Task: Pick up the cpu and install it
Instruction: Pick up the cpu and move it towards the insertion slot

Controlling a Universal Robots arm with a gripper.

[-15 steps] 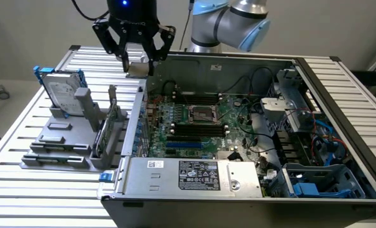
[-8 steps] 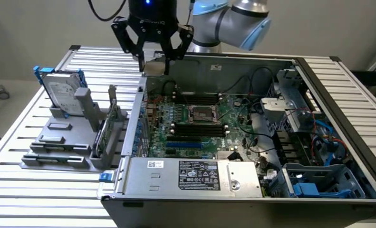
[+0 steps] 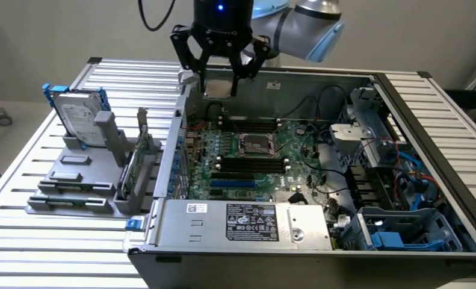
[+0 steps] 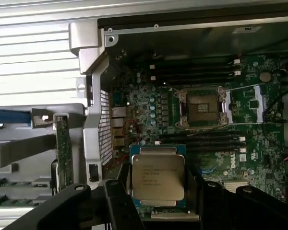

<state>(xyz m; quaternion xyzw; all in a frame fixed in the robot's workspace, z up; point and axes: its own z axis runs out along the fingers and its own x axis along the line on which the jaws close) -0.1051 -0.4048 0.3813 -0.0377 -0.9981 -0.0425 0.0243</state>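
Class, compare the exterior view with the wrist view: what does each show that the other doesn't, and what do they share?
Exterior view adds: the robot arm, the upright hard drive in its blue bracket, and the power supply. Wrist view adds: the printed lettering on the cpu. Shared: the jaws closed on the cpu over the open case, and the empty socket on the motherboard.

White "DELL" lettering stands on the green circuit-board motherboard (image 4: 229, 162), just beside the claw (image 4: 158, 203). The flat square silvery-grey cpu (image 4: 158, 178) in the claw bears printed lines too small to read. So does the black-and-white sticker (image 3: 252, 221) on the grey metal box (image 3: 318, 233), well apart from the claw.
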